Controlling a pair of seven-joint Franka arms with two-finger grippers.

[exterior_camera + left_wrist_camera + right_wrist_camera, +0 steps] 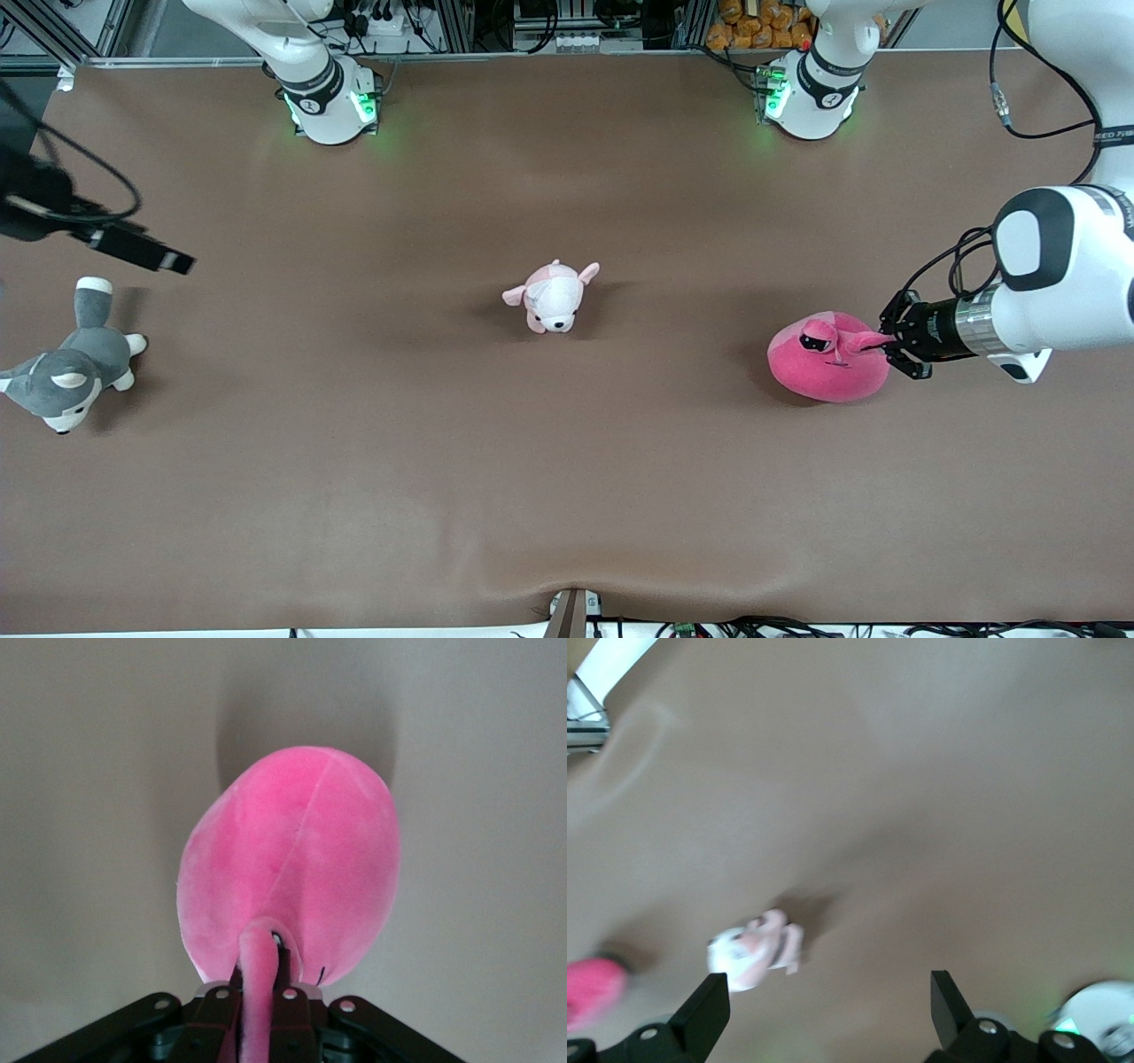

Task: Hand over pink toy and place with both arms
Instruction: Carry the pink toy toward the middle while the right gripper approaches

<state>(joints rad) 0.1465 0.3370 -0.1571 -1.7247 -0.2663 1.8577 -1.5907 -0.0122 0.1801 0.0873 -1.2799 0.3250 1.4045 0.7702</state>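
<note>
The brown bench (567,496) has three soft toys on or above it, well apart from one another. The pink toy (828,357), the largest pink thing, hangs near the edge at the left arm's end of the bench, about midway between the robots' edge and the front camera's edge. The grey-and-white husky (66,372) lies at the edge at the right arm's end, sprawled with its tail pointing toward the robots' edge. The small pale pink puppy (554,297) sits in the middle of the bench, between the other two. Nothing lies close around the pink toy.

The left arm (1063,266) comes in from the bench's end with its pincer well above the bench, pointing nearly straight down. The left pincer (889,346) is clenched on a thin pink flap sticking out of the pink toy; in the left wrist view the flap runs between the closed fingers (288,1005) while the toy's round body (297,859) hangs above the bench.

The right arm (301,71) is moving. The right pincer (146,252) hangs over the bench above the husky's end, released and holding nothing, its fingers (709,1014) spread wide.
</note>
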